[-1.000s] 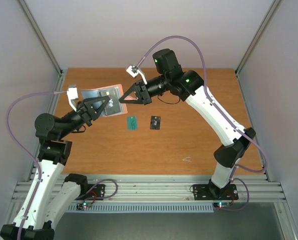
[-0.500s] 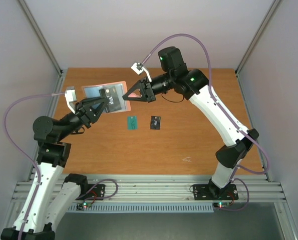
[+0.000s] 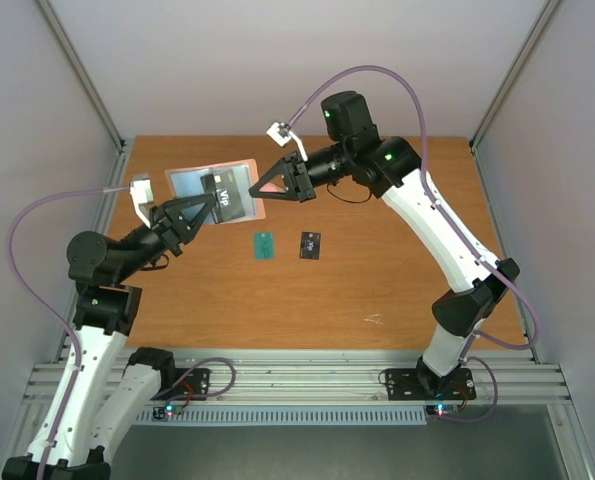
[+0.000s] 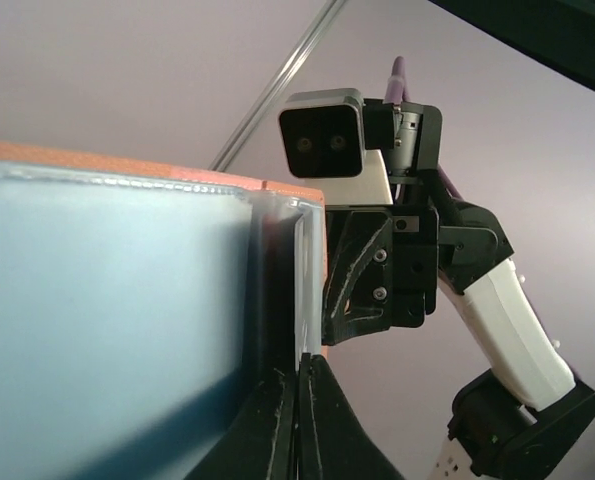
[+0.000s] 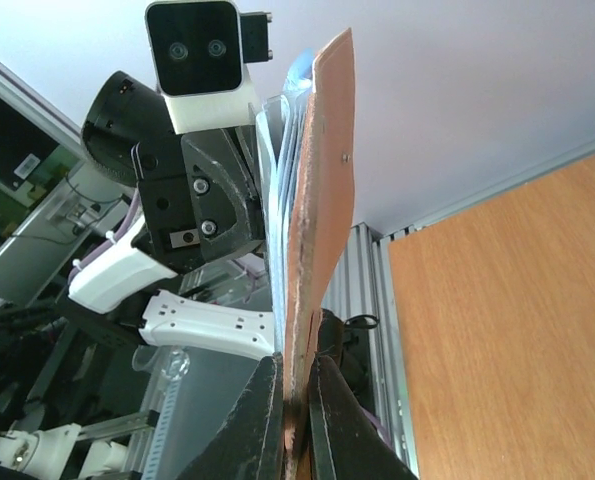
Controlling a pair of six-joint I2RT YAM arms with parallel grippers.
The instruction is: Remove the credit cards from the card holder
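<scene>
Aloft, reaching inward from opposite sides, left fingers and right fingers each clamp the card holder.

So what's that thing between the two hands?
The open card holder, in the top view: right hand pinches its pink edge, left hand its black card.

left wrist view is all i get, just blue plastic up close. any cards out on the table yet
observer: Yes, two. A teal card and a black card lie side by side on the table, apart.
operator: who has the holder
observer: The right gripper is shut on the holder's pink edge.
operator: anything left inside
observer: A dark card marked VIP sits in it.
</scene>
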